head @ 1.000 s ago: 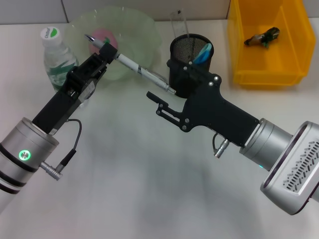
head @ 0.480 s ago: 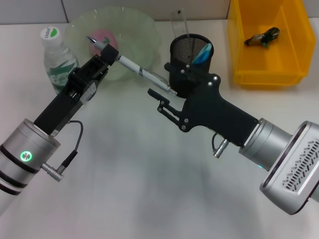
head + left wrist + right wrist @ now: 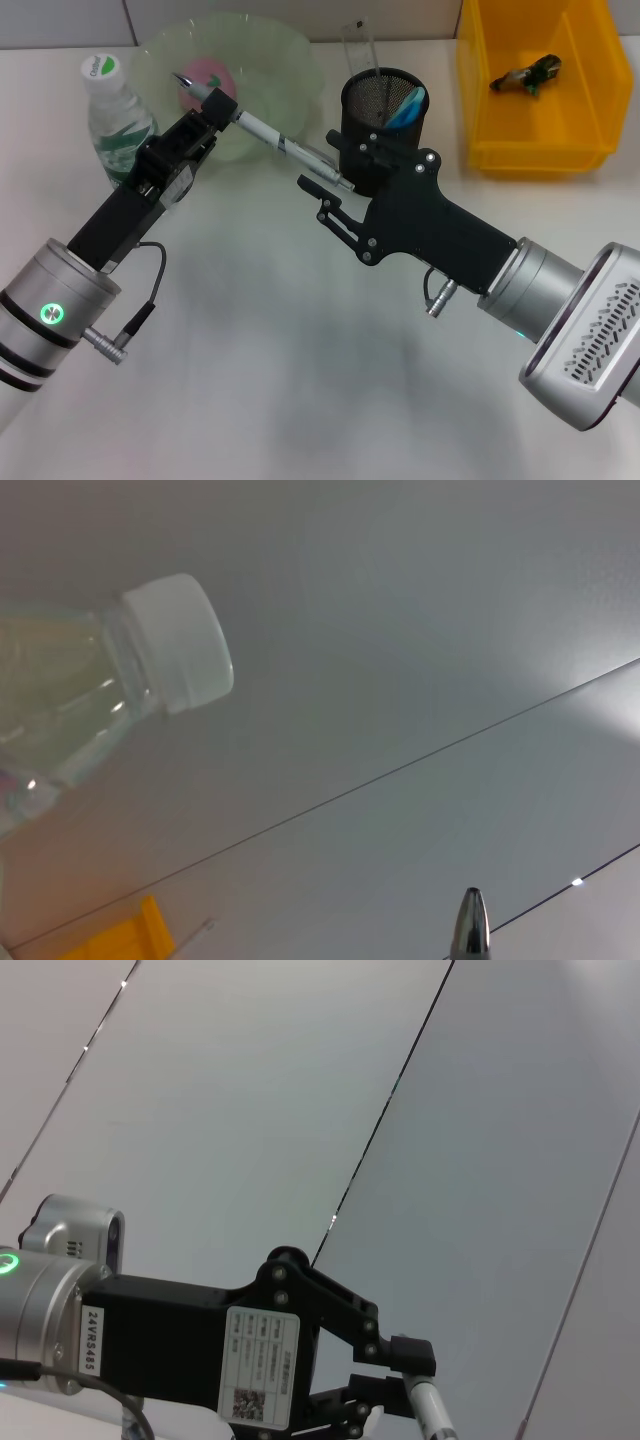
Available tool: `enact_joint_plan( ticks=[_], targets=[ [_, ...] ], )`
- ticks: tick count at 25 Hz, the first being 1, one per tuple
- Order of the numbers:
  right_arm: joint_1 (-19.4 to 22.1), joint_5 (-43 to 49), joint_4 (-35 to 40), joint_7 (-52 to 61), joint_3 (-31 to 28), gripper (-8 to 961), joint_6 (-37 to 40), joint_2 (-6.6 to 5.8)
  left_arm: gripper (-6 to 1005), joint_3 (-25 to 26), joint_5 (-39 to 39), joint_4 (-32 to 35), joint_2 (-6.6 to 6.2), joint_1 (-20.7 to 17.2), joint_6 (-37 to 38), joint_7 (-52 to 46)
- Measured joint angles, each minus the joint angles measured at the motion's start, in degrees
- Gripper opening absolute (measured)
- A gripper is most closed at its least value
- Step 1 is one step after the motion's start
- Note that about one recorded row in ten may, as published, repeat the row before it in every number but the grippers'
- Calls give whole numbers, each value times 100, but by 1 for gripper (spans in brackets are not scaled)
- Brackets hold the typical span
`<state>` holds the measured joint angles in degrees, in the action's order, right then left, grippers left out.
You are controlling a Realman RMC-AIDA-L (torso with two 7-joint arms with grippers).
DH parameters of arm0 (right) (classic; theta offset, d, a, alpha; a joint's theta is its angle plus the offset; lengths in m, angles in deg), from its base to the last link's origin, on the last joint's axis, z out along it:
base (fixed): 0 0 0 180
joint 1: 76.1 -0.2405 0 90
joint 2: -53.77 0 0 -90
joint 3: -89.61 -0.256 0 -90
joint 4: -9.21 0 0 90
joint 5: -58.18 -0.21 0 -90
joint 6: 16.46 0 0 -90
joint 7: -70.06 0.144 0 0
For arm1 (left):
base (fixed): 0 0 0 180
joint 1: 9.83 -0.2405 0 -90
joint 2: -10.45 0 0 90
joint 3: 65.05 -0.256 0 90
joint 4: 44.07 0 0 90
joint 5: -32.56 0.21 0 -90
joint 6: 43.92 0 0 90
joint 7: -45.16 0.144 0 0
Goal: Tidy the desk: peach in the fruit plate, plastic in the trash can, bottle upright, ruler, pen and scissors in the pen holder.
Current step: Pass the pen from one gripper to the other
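Pen held aloft beside the pen holder

My left jaws grip the pen above the surface, its lower end just beside the pen holder; my right jaws stand open close to that end. Toward me from the pen holder the surface lies bare. The pen holder carries a blue item and the clear ruler. Left of it the fruit plate holds the peach, the bottle upright further left. Right of it the trash can holds crumpled plastic.
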<state>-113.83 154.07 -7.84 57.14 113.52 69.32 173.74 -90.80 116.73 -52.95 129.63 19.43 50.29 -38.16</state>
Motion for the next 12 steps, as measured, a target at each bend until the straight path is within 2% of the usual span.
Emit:
enact_joint_plan(
  ticks=[12],
  targets=[
    [-45,0,-7,0,-12,371,-18,0,201,0,-4,0,0,0,0,-2]
  ],
)
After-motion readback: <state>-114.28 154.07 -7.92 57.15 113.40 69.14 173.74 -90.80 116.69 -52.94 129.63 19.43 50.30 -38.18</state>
